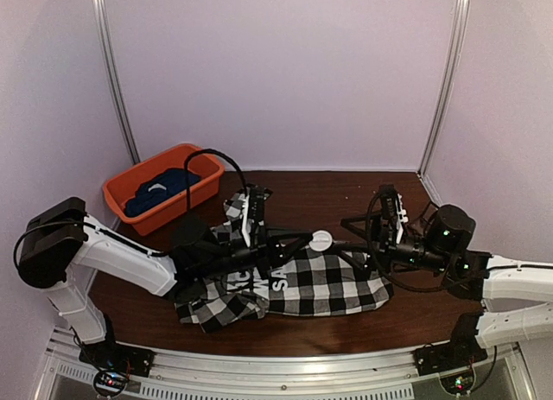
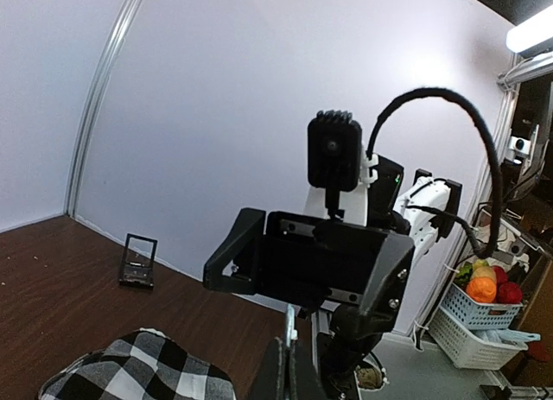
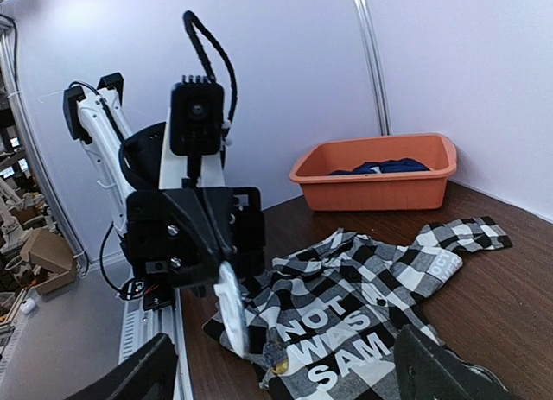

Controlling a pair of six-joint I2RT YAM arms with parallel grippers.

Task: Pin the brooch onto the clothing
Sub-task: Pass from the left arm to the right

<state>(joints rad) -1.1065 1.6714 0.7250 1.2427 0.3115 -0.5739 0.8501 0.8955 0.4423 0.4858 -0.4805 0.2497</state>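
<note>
An orange plastic tub (image 1: 162,186) stands at the far left of the dark brown wooden table (image 1: 406,318) and serves as the landmark here. Inside it lies a dark navy-blue garment (image 1: 177,182) with a small white mark on top. The black-and-white checked shirt (image 1: 328,283) lies spread flat on the table, to the right of the tub and nearer the arm bases, with one sleeve reaching back towards the tub. On the checks across the shirt, large white block letters read "NOT WAS SAM" in the right wrist view. A small label on the sleeve nearest the tub has letters too small to read. Above the shirt, right of the tub, the left gripper (image 1: 309,243) has its fingers pressed together on a round white brooch (image 1: 321,240). It holds the brooch in the air by its edge, so the right wrist camera sees it as a thin tilted disc just over the shirt's lettering. Further right from the tub, the right gripper (image 3: 285,348) faces the left one across the brooch. Its fingers (image 3: 143,374) are spread wide with nothing between them, apart from both the brooch and the cloth. Well to the right of the tub, a small black frame-like stand (image 2: 138,262) sits by the right side wall.
</note>
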